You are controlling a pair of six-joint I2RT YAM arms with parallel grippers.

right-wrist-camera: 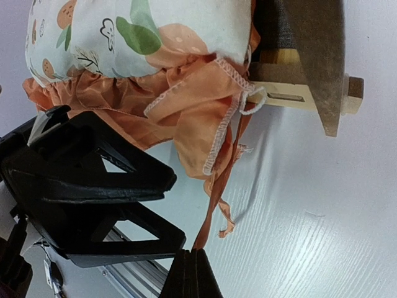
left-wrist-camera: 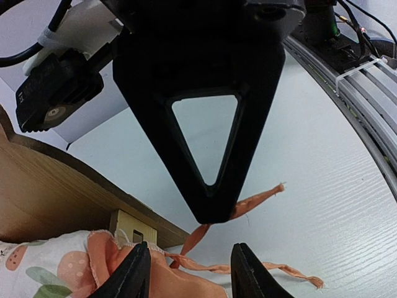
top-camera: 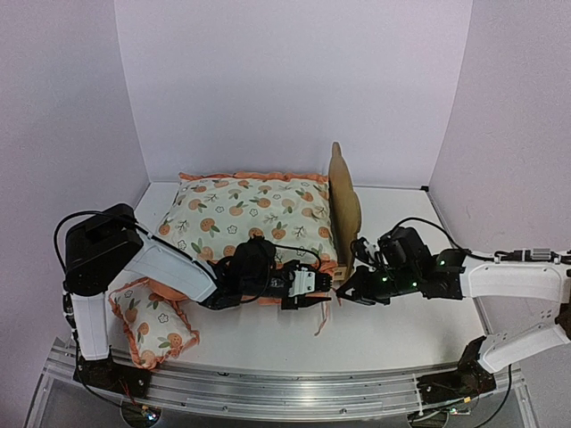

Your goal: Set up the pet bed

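Note:
The pet bed, a light plywood frame [top-camera: 343, 207], stands with its tall board on the right. The fruit-print mattress cushion [top-camera: 250, 218] lies on it, orange ruffle [right-wrist-camera: 124, 93] hanging over the near corner post [right-wrist-camera: 291, 96]. My right gripper [right-wrist-camera: 192, 253] is shut on a thin orange tie ribbon [right-wrist-camera: 215, 202] that runs up to the cushion's corner. My left gripper [left-wrist-camera: 189, 273] is open just left of it, over the ruffle [left-wrist-camera: 118, 276], nothing between its fingers. A second ribbon [left-wrist-camera: 260, 268] hangs loose from the cushion's corner. In the top view both grippers [top-camera: 326, 282] [top-camera: 342, 290] meet at the bed's near right corner.
A small matching fruit-print pillow [top-camera: 153, 325] lies at the near left beside the left arm's base. The white table [top-camera: 393, 325] ends at a metal rail [top-camera: 285, 392] in front. Lilac walls close in the back and sides.

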